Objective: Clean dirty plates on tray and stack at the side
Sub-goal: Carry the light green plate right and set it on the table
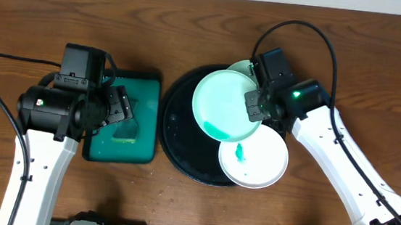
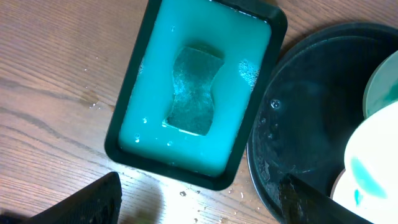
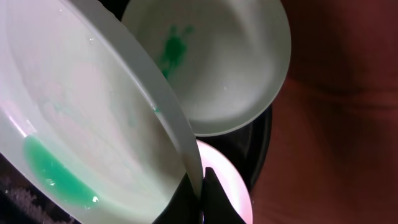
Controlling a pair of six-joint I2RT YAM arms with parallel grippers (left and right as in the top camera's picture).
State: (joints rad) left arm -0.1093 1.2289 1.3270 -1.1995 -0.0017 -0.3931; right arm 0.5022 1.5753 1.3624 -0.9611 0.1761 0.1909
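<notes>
The black round tray (image 1: 176,136) lies at mid-table. My right gripper (image 1: 256,106) is shut on the rim of a mint plate (image 1: 219,103), tilted above the tray, with green liquid pooled at its low edge (image 3: 53,174). A white plate (image 1: 258,165) with a teal smear sits on the tray's right edge and shows in the right wrist view (image 3: 217,68). A third plate (image 1: 242,67) peeks out behind the held one. My left gripper (image 2: 199,202) is open and empty above the table beside the tray (image 2: 305,124).
A rectangular green tray (image 1: 123,124) dotted with water drops holds a sponge (image 2: 194,90), left of the round tray. Water droplets (image 2: 186,193) dot the wood near its corner. Cables run along the left and behind the right arm.
</notes>
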